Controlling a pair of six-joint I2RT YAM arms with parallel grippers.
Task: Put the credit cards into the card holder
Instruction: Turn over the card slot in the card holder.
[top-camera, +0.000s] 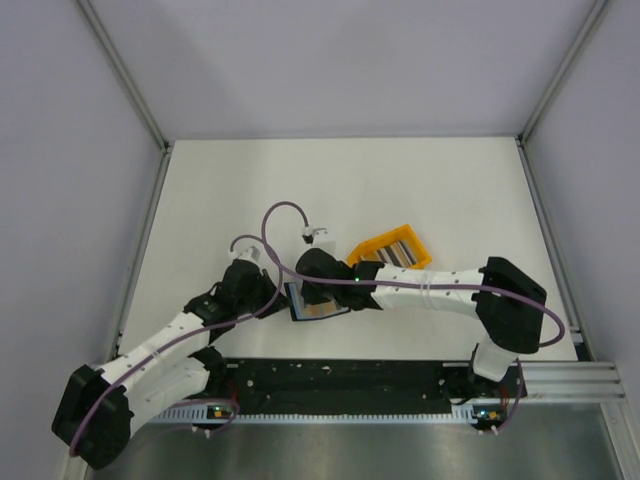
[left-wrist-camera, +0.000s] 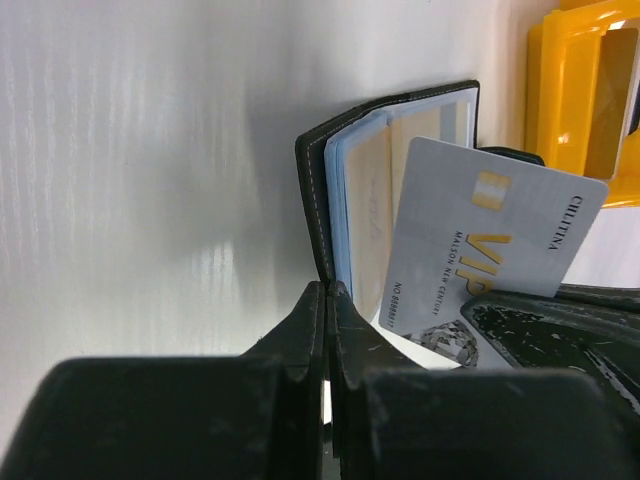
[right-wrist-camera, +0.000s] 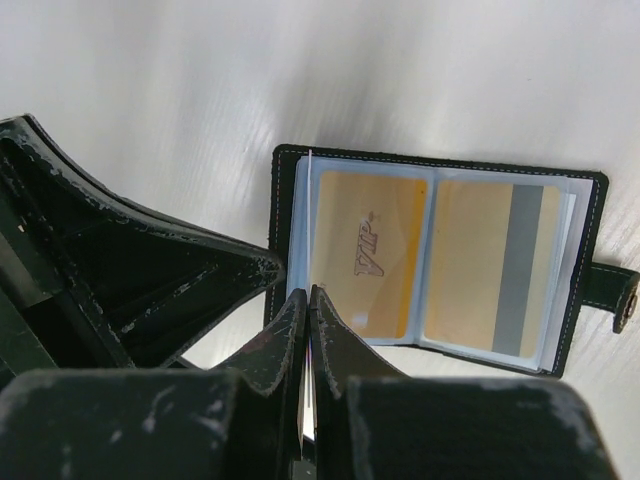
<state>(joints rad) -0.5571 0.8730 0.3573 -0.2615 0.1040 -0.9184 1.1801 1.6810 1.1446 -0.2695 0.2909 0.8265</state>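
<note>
A white table (top-camera: 400, 180) fills the centre of the overhead frame, boxed in by pale grey walls: a back panel (top-camera: 340, 60) across the top and side panels at left (top-camera: 60, 180) and right (top-camera: 600, 150). Aluminium posts (top-camera: 122, 72) run diagonally from the upper corners. Brushed grey metal (top-camera: 350, 450) spans the bottom edge. Soft, even light leaves a faint sheen on the tabletop.

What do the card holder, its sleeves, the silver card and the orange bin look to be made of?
The card holder looks like matte black leather or imitation, with pale stitching along its edge. Its sleeves seem clear, bluish soft plastic: cards show through. The silver card looks stiff plastic, pearly, gold print. The bin: glossy orange hard plastic.
</note>
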